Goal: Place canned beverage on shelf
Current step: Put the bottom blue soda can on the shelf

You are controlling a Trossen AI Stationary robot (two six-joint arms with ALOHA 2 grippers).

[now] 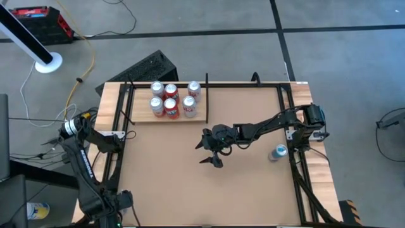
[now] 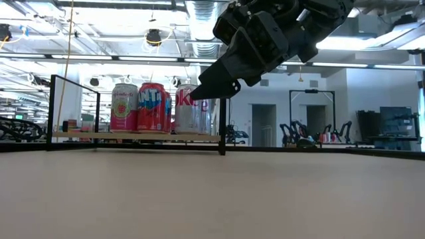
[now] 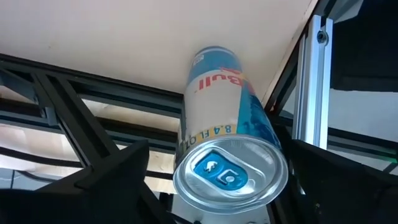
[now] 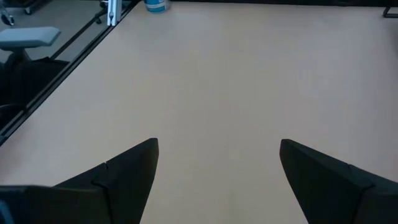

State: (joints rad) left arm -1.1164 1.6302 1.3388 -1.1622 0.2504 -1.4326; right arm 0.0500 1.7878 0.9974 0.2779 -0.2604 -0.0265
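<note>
We see the shelf [image 1: 166, 118] at the far left of the table [image 1: 190, 190], its black rods fencing in six cans [image 1: 171, 99] that stand upright and close together on the pale panel; we judge they are packed toward the left end so the right end stays free for more. One blue can [image 1: 277, 152] stands apart near the table's right edge, just beside the right arm's base, and it looks to us like the next one to go. The right gripper [image 1: 212, 152] hangs over the middle of the table, between the shelf and that can, with its jaws spread wide and nothing between them; the right wrist view shows only bare tabletop between the two fingers [image 4: 124, 174], and the low view shows the gripper [image 2: 209, 89] raised clear of the surface. We take this as a transit pose, empty-handed and ready for a fresh pick. The left gripper [image 3: 211, 193] is parked off the table's near left corner, jaws wide, and a silver-blue can [image 3: 227, 155] lies between them in its wrist view; whether the fingers [image 3: 112, 180] actually press it we cannot tell.
</note>
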